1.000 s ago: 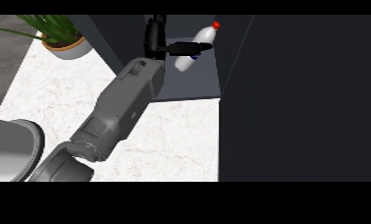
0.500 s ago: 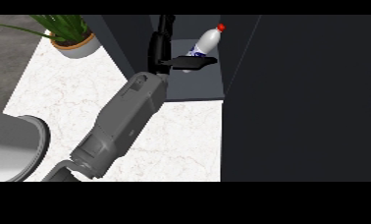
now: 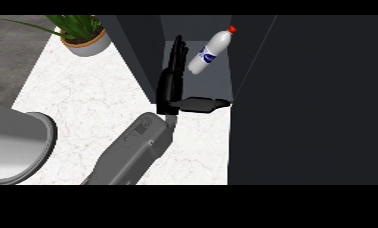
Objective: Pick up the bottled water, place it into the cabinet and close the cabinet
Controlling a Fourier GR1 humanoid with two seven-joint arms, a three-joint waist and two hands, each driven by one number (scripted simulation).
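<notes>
Bottled water tilted inside cabinet, free of hand. Left hand released, fingers straight alongside. Bottle likely light, rigid, smooth; body best for grasp.

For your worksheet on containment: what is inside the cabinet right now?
Inside the cabinet stands the bottle, tilted, red cap up. The open hand reaches in beside it, not gripping it. The dark side walls hide the rest of the interior.

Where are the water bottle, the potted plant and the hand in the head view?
water bottle (image 3: 209,55), head view, on its labelled body.
potted plant (image 3: 87,45), head view, on the pot's side.
left hand (image 3: 171,79), head view, on the straight fingers.
</notes>
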